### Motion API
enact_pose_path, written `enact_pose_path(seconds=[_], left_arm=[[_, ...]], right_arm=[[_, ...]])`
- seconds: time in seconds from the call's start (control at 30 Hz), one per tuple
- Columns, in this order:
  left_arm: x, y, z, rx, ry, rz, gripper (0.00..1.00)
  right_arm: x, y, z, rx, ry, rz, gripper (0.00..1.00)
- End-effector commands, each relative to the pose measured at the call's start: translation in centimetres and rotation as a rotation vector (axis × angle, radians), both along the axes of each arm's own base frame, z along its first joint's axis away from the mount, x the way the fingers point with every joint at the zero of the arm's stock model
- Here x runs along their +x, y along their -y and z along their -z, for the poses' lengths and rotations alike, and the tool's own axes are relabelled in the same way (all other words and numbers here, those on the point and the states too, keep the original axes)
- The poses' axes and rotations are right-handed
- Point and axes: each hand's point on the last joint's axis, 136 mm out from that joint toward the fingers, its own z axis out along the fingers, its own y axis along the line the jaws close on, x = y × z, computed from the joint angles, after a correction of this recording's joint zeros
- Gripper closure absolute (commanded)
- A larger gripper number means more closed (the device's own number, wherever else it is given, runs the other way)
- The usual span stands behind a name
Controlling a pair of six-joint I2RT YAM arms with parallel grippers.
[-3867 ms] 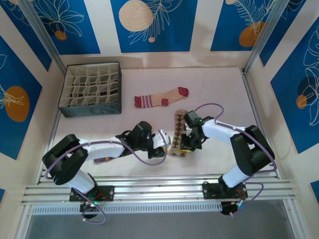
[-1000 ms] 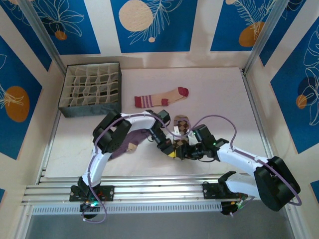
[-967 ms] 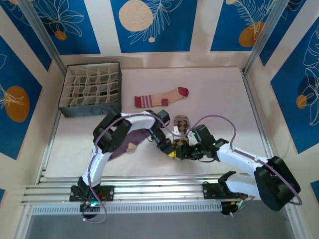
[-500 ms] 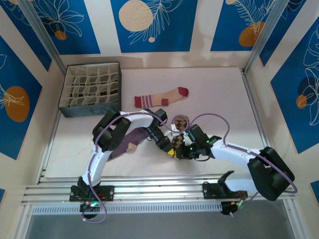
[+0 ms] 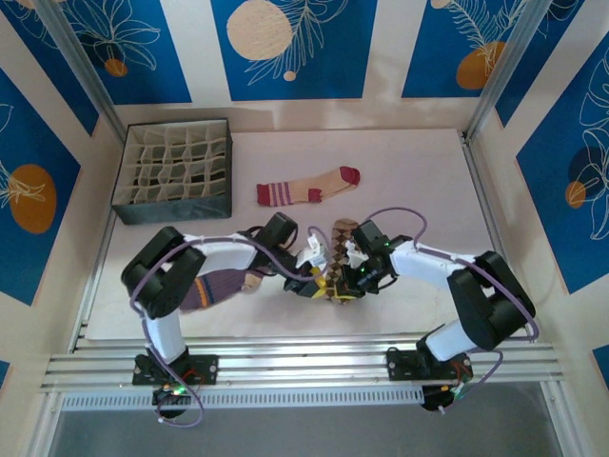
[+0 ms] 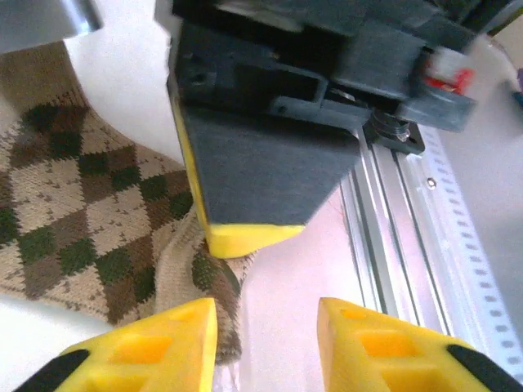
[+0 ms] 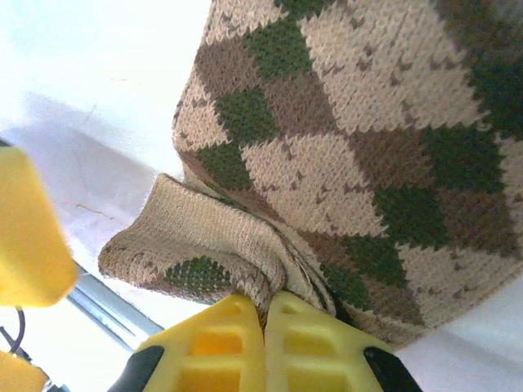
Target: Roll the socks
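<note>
Now: L gripper [image 6: 265, 347] has released, fingers spread, just beside argyle sock [image 7: 351, 163]. R gripper [image 7: 265, 331] has closed, pinching sock's folded end. Sock lies front-centre on table [image 5: 428, 190]. Hold passed L to R; roll prob. just started.

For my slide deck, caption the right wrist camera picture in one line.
Right gripper shut on a folded edge of the brown-tan argyle sock.
</note>
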Motion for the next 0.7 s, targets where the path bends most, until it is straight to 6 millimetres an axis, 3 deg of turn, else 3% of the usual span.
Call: enact_pose_path(seconds=[0.0, 0.17, 0.5, 0.57, 0.67], left_arm=[[2.2, 0.7, -2.3, -0.183, 0.289, -0.072, 0.56], [1.5, 0.3, -1.1, -0.155, 0.48, -0.08, 0.51], [0.0, 1.4, 2.1, -0.065, 0.48, -0.014, 0.51], [-0.1, 1.6, 2.5, -0.055, 0.45, -0.006, 0.54], [-0.6, 1.9, 2.3, -0.072, 0.41, 0.015, 0.76]], right_arm=[[-1.6, 0.3, -0.1, 0.021, -0.121, -0.043, 1.0], [-1.1, 0.3, -0.3, 0.038, -0.159, -0.05, 1.0], [-0.1, 0.5, -0.8, 0.061, -0.155, -0.053, 1.0], [-0.1, 0.5, -0.8, 0.063, -0.155, -0.054, 1.0], [-0.1, 0.6, -0.8, 0.063, -0.152, -0.058, 1.0]])
